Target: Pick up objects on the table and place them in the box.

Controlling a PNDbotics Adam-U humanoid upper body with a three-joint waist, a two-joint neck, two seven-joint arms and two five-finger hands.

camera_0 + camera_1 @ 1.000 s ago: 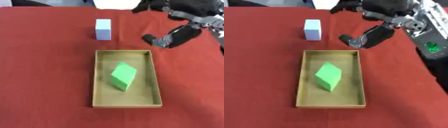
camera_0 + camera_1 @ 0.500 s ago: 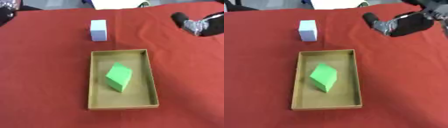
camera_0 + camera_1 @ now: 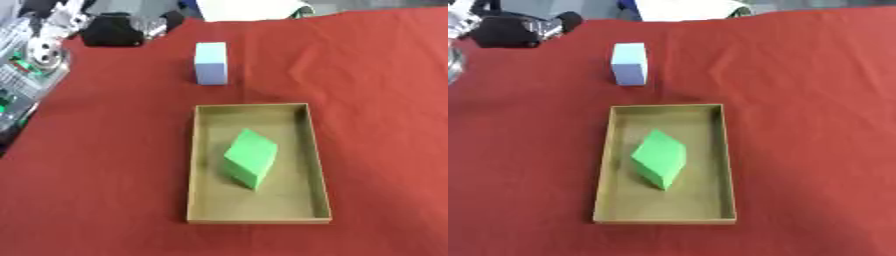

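Matt cardboard box (image 3: 194, 165); red cloth (image 3: 376, 100) faintly creased.

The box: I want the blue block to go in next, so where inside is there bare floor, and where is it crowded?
Inside the box the far end, nearest the light blue block, is bare. The near end has a smaller bare strip. The middle is crowded: the tilted green block fills it.

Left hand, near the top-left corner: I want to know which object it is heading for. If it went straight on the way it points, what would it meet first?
The left hand points rightward along the far edge of the red cloth. Its line seems to pass beyond the pale blue block, so the way looks free, though depth is unclear.
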